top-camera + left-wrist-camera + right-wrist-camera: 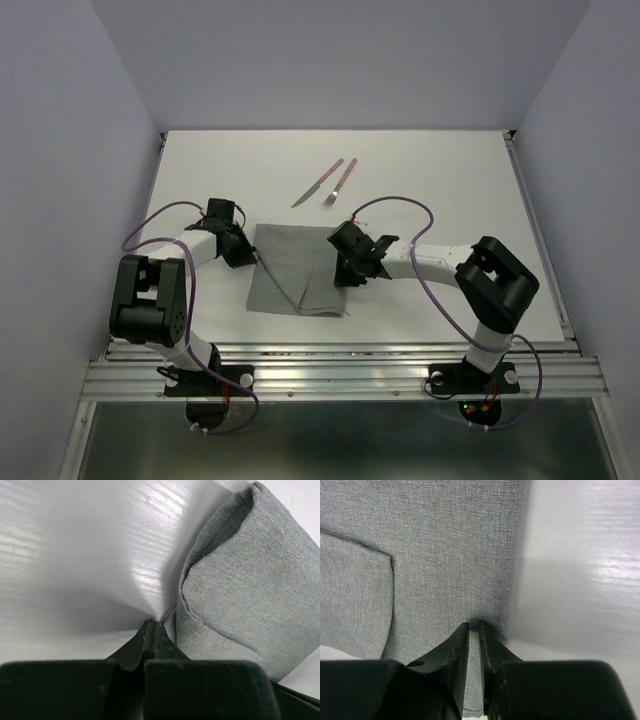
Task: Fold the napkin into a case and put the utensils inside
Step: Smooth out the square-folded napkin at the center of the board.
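The grey napkin lies partly folded in the middle of the table, with a flap over its lower part. My left gripper is at its left edge. In the left wrist view its jaws are pressed together at the cloth's edge, and the napkin curls up off the table beside them. My right gripper is at the napkin's right edge. Its jaws stand a thin gap apart with cloth between them. The knife and fork lie side by side beyond the napkin.
White walls close the table in at the left, back and right. A metal rail runs along the near edge by the arm bases. Purple cables loop beside both arms.
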Controlling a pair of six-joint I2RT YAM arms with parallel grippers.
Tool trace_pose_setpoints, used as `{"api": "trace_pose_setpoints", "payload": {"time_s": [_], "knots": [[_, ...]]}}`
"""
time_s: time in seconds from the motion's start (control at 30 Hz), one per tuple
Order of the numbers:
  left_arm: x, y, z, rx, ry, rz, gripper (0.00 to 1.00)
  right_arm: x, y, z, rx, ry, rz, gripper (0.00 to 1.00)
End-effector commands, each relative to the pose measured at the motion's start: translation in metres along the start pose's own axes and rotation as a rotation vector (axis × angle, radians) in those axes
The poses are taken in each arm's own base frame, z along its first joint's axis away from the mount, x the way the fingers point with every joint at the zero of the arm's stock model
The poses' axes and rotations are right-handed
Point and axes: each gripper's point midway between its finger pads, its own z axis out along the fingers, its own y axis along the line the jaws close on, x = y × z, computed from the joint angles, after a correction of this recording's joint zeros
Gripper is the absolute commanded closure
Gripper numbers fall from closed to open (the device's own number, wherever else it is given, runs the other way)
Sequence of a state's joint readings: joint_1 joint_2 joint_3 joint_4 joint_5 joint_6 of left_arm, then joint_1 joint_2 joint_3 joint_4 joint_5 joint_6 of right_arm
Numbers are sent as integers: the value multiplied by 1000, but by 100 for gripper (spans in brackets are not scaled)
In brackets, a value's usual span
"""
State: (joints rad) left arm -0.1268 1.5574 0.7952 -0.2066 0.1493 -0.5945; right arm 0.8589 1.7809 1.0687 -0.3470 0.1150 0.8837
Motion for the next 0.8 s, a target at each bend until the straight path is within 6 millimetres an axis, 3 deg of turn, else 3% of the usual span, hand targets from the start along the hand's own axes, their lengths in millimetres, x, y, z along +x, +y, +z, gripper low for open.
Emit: {"api": "trace_pose_setpoints", "payload": {"time_s": [0.0,0.17,0.27,0.4,0.57,0.77], "knots": [[21,3,-8,18,45,0,100,0,-36,-10,126,-43,14,80],[16,-7,-22,60,26,24,100,-10,-79,-23,202,-76,47,80],[8,-16,-32,92,-2,37,99,-16,-90,-32,222,-97,38,80],[5,-20,-32,105,-4,46,99,-28,-73,-44,157,-120,-6,80],[18,-21,-22,128,49,48,100,-47,-35,-56,25,-139,-13,80],[30,-18,-14,122,79,64,100,-50,-8,-47,-8,-128,-47,80]]}}
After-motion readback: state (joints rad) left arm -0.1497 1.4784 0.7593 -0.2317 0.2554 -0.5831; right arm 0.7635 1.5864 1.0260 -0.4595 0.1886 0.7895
